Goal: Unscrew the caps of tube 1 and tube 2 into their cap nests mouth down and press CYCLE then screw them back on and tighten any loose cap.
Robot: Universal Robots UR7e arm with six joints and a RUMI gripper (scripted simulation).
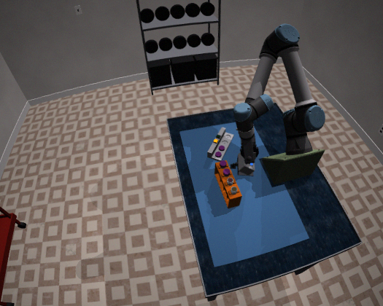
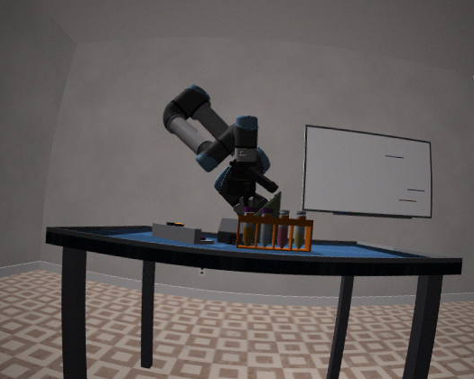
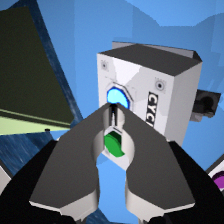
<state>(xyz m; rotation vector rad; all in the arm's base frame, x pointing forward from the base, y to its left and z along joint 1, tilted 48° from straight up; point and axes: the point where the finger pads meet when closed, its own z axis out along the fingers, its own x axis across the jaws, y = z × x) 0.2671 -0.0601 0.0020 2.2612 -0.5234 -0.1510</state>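
Observation:
My gripper (image 3: 113, 104) is shut and empty, its tips at the edge of the bright blue CYCLE key (image 3: 118, 95) (image 1: 252, 164); contact is not clear. The green READY key (image 3: 113, 144) shows between the finger bodies. Both keys are in the grey housing (image 3: 131, 74) (image 1: 245, 168). On the orange rack DS (image 1: 233, 202) (image 2: 309, 236), tube 1 (image 1: 234, 190) (image 2: 299, 235) and tube 2 (image 1: 230, 181) (image 2: 283, 235) are uncapped; tubes 3 and 4 wear purple caps. Two purple caps (image 1: 218, 154) (image 1: 222, 148) lie in nests 1 and 2 of tray CT. The amber lamp (image 1: 215, 140) is lit; the green lamp (image 1: 218, 136) is dark.
A dark green slanted panel (image 1: 293, 168) (image 3: 30, 65) stands between the housing and the arm's base. The rack and the tray stand close beside the housing. Nests 3 and 4 of the tray are empty.

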